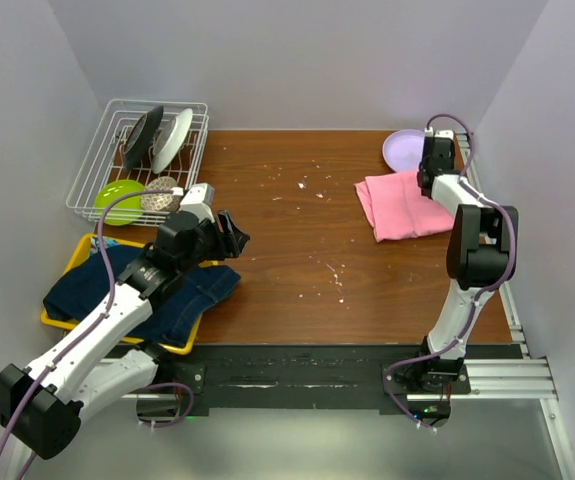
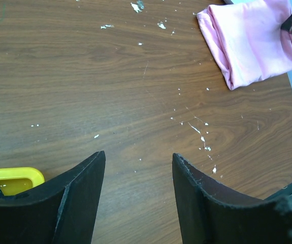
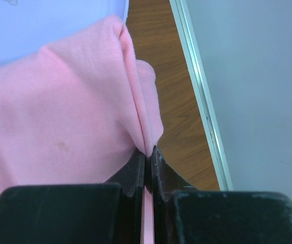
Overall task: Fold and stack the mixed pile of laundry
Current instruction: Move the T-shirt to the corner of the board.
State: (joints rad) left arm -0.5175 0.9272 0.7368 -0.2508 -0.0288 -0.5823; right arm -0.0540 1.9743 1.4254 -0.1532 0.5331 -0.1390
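Pink T-shirt (image 3: 59, 117) fold in right gripper (image 3: 148, 153)

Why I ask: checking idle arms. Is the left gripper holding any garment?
No, the left gripper stands open above the wooden table, with nothing inside it.

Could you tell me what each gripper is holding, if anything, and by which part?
The right gripper pinches the pink T-shirt by a fold at its edge. The left gripper is open and holds nothing.

Folded pink T-shirt (image 1: 399, 203) at far right; rumpled dark blue denim jacket (image 1: 199, 290) at near left
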